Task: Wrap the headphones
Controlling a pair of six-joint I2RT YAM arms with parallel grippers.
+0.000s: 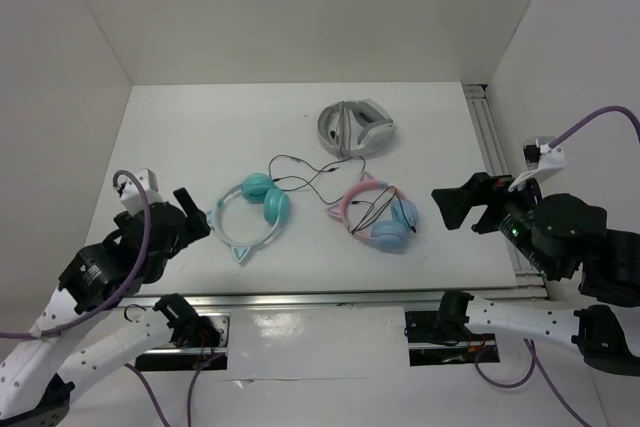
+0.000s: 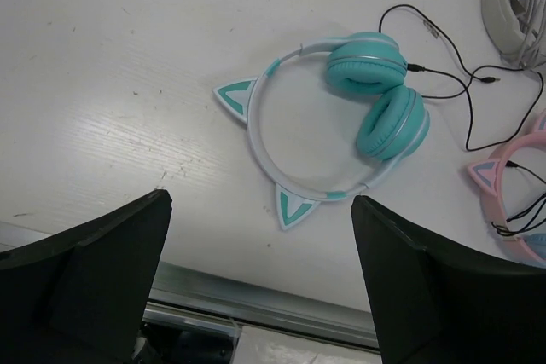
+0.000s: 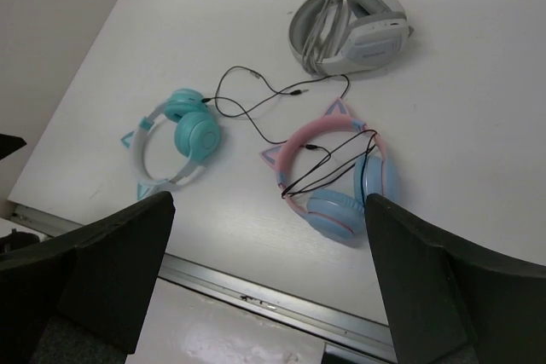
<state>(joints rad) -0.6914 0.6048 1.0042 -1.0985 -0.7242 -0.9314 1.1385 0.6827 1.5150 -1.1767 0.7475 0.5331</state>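
Observation:
The teal cat-ear headphones lie flat on the white table at front left, with the whitish headband and both pointed ears toward the near-left. They show in the left wrist view and the right wrist view. Their thin black cable trails loose toward the right across the table. My left gripper is open and empty, hovering just left of the headband. My right gripper is open and empty at the right, apart from them.
Pink-and-blue cat-ear headphones with black cable wound over them lie right of the teal pair. Grey-white folded headphones sit at the back. A metal rail runs along the table's near edge, another along the right. White walls enclose the table.

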